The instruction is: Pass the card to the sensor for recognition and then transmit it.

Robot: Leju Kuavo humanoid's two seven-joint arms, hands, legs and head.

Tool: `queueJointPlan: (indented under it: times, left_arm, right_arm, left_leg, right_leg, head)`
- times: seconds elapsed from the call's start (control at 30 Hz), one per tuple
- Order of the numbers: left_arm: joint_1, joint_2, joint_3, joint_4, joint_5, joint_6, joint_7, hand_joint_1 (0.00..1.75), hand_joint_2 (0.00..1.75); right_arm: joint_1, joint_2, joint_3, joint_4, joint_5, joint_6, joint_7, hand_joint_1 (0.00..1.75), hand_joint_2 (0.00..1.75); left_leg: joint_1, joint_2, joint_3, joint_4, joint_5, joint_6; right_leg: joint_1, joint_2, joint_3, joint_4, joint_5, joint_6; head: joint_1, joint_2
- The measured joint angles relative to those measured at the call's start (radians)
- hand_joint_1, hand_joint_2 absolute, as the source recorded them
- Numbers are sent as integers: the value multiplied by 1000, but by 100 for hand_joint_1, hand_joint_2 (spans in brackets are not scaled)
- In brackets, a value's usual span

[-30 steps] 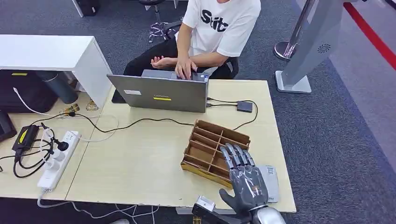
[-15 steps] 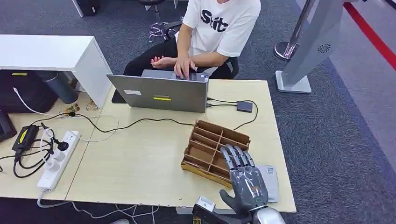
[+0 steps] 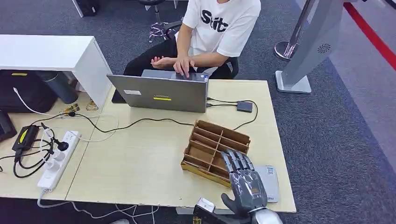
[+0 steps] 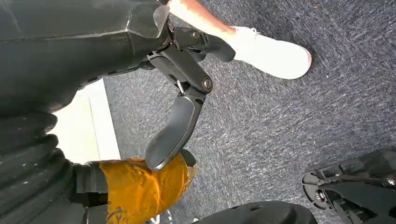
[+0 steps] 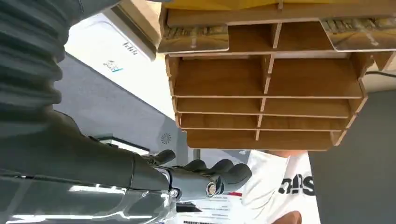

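Observation:
A brown wooden slotted rack (image 3: pixel 212 142) stands on the table, right of centre. The right wrist view looks into the rack (image 5: pixel 266 93), where two cards (image 5: pixel 194 38) (image 5: pixel 359 33) lie in its nearest slots. A flat grey-white sensor (image 3: pixel 272 183) lies by the table's near right corner and is white with small print from the wrist (image 5: pixel 116 53). My right hand (image 3: pixel 245 179) hovers over the rack's near right corner, beside the sensor, fingers (image 5: pixel 212 171) stretched out and holding nothing. My left hand (image 4: pixel 173 128) hangs over the carpet, thumb apart, with nothing in it.
A person sits at the far side, hands on an open grey laptop (image 3: pixel 159 93). Cables run from it to a small dark box (image 3: pixel 244 106). A white power strip (image 3: pixel 58 158) with plugs lies at the left. A grey stand (image 3: pixel 308 46) rises at the far right.
My right hand has slid back a little toward the table's near edge. The person's hand has shifted slightly on the laptop.

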Motion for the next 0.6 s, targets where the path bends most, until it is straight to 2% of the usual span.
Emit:
queueJointPlan:
  times: [0.6]
  left_arm:
    - [-1,4,0,0,0,0,0,0,175]
  right_arm:
    - [-5,-3,13,34,-18,-4,7,0,175]
  left_leg:
    - [0,0,0,0,0,0]
  right_leg:
    - [0,0,0,0,0,0]
  head:
    - [0,0]
